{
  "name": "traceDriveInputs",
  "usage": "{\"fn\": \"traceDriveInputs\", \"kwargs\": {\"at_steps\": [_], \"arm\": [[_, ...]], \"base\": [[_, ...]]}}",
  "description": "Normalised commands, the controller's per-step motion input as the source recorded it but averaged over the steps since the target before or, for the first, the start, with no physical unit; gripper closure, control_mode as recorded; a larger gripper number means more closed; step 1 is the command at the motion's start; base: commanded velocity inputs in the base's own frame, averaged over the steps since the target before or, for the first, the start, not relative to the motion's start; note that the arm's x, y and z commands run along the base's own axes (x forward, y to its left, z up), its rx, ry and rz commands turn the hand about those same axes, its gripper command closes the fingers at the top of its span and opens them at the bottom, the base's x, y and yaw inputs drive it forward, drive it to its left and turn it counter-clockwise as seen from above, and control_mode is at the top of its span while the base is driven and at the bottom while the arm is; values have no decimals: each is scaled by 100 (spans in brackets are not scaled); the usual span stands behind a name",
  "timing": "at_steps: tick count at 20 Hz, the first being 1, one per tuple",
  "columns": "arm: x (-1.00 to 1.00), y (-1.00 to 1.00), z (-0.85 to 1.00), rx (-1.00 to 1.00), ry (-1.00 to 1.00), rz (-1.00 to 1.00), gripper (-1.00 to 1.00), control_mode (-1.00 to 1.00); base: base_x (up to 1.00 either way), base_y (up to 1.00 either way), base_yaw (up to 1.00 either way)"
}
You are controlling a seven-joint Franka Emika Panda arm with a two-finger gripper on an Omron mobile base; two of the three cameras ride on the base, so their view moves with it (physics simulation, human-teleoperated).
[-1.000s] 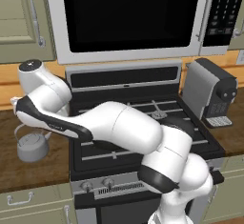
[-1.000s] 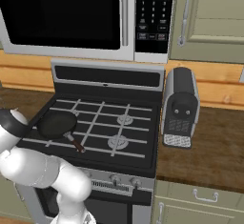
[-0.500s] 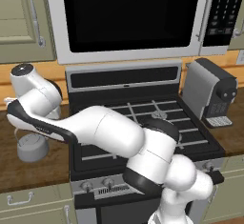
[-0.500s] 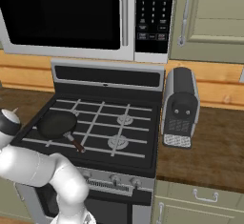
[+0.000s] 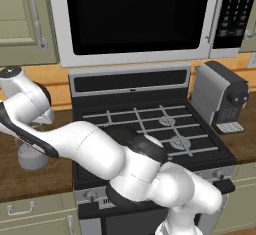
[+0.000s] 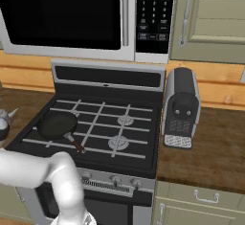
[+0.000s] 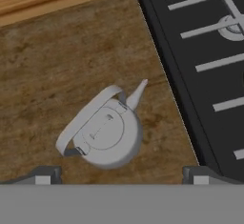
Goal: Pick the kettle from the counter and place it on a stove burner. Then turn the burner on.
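Bare counter (image 7: 57, 56) lies on all sides of the kettle (image 7: 107, 135), so nothing blocks the way down to it. The stove (image 7: 190, 75) edge is near its spout side. On the stove, a frying pan (image 6: 58, 124) covers the front left burner; the other burners are free.

small squat silver-grey metal kettle (image 7: 108, 139): pale grey | flat wood-grain counter (image 7: 57, 66): mottled dark brown | round ringed stove burner (image 7: 233, 27): silver-grey under black grate | round frying pan (image 6: 58, 125): black
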Motion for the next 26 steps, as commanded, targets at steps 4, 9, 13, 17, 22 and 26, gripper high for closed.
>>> {"fn": "traceDriveInputs", "kwargs": {"at_steps": [4,9,13,17,22,26], "arm": [[9,19,-11,0,0,-6,-100,-100],[24,8,-24,0,0,-6,-100,-100],[31,1,-41,0,0,-3,-100,-100],[20,0,-21,0,0,-3,-100,-100],[21,7,-19,0,0,-3,-100,-100],[28,23,-20,0,0,-4,-100,-100]], "base": [[0,0,0],[0,0,0],[0,0,0],[0,0,0],[0,0,0],[0,0,0]]}}
